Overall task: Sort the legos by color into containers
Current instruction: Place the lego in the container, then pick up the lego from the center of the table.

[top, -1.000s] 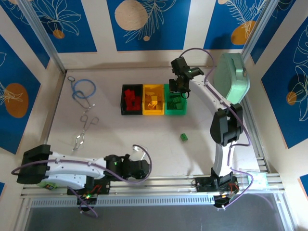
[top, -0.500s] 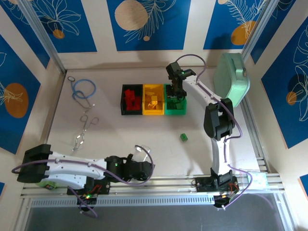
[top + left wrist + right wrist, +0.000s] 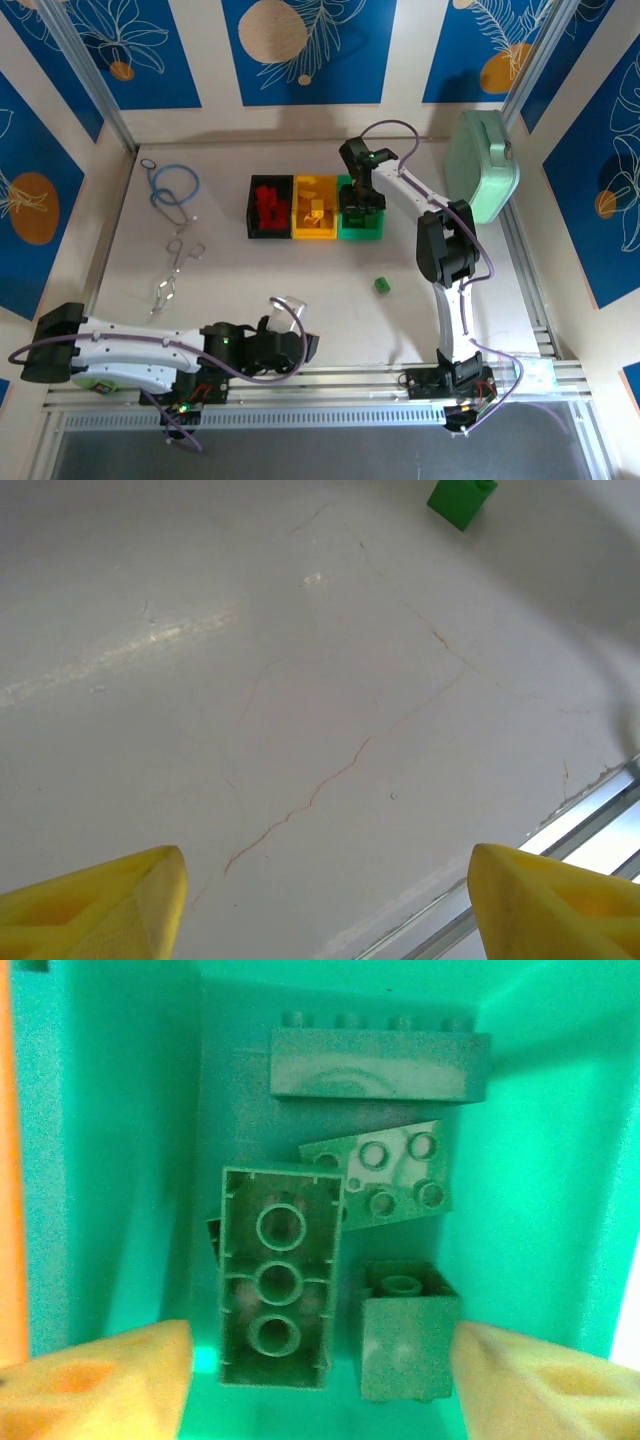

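Observation:
Three containers stand side by side at the back of the table: black, yellow and green. Red legos fill the black one and yellow legos the yellow one. My right gripper hangs over the green bin, open. Several green legos lie below it, among them an upside-down brick and a small brick. One green lego lies loose on the table. My left gripper is open low over bare table near the front edge.
A large mint-green case leans at the right wall. A blue-ringed stethoscope and metal forceps lie at the left. The metal front rail runs close by my left gripper.
My right gripper has come down over the green bin and opened. A small green brick now lies in the bin under it. My left arm has risen a little.

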`<state>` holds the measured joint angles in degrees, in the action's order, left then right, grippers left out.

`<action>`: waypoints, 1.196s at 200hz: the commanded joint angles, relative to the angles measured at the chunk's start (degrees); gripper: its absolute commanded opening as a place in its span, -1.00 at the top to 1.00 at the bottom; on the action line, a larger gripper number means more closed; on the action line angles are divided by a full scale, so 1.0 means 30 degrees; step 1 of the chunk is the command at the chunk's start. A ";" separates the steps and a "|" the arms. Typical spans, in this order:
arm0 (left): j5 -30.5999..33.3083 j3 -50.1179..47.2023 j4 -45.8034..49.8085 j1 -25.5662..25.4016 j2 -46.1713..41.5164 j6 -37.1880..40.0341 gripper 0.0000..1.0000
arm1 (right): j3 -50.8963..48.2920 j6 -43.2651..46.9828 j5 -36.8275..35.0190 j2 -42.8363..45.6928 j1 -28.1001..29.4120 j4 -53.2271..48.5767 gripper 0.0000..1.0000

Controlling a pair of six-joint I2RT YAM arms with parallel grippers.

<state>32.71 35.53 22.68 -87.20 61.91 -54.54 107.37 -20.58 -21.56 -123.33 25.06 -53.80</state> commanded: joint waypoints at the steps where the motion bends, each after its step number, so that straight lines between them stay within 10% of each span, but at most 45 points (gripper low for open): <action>1: 0.0870 0.0675 0.0886 -0.0115 -0.0330 0.0462 -0.49 | 0.0895 -0.0113 -0.0534 0.0978 0.0622 -0.0748 -0.54; 75: -0.0957 0.2779 -0.0744 0.1221 0.1830 0.3112 -0.52 | -0.1555 -0.0533 -0.1273 0.8753 0.2086 -0.0256 -0.63; 155: -0.6833 0.7192 -0.4580 0.4636 0.9909 0.5889 -0.63 | -1.2399 -0.2423 -0.1496 2.0523 0.4474 0.1367 -0.80; 239: -0.9663 1.3792 -0.3461 0.6461 1.6838 0.7531 -0.62 | -1.4815 -0.2271 -0.3213 2.8117 0.4998 -0.1693 -0.89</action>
<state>7.09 72.47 10.74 -68.62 109.10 -34.35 64.88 -27.00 -29.28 -42.89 39.75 -55.46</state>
